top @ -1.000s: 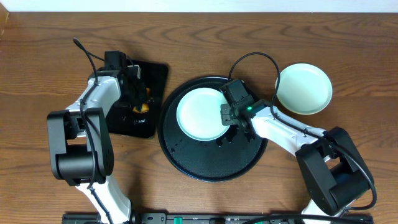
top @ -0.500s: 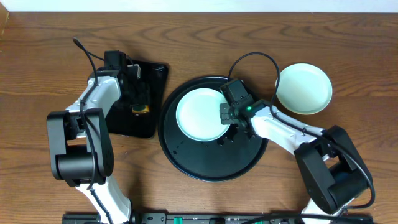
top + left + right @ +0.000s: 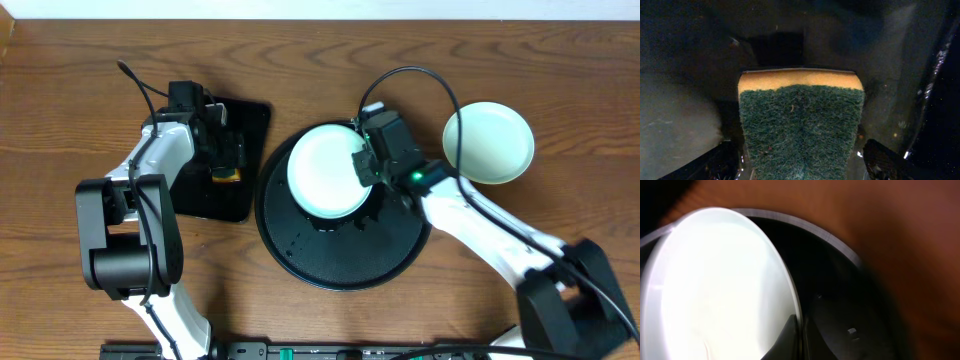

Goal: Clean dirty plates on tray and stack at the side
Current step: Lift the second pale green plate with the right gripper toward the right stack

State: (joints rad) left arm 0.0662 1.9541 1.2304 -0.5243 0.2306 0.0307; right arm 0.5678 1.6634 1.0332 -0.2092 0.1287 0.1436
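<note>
A light mint plate (image 3: 320,170) hangs tilted over the round black tray (image 3: 340,250), and my right gripper (image 3: 362,168) is shut on its right rim. In the right wrist view the plate (image 3: 715,290) looks bright white, its edge pinched in the gripper (image 3: 801,335), with the tray's rim (image 3: 840,245) behind. Another pale plate (image 3: 488,142) rests on the wooden tabletop right of the tray. My left gripper (image 3: 222,152) stands open over a green-and-yellow sponge (image 3: 801,125), its fingers (image 3: 885,160) apart on either side of it.
The sponge (image 3: 225,174) lies on a small rectangular black tray (image 3: 250,120) left of the round tray. A black cable (image 3: 420,75) loops above the right arm. Dark-brown wood tabletop (image 3: 560,80) surrounds both trays.
My left gripper has opened and let go of the sponge on the rectangular tray. My right gripper has closed on the plate's rim and raised it, tilting it off the round tray.
</note>
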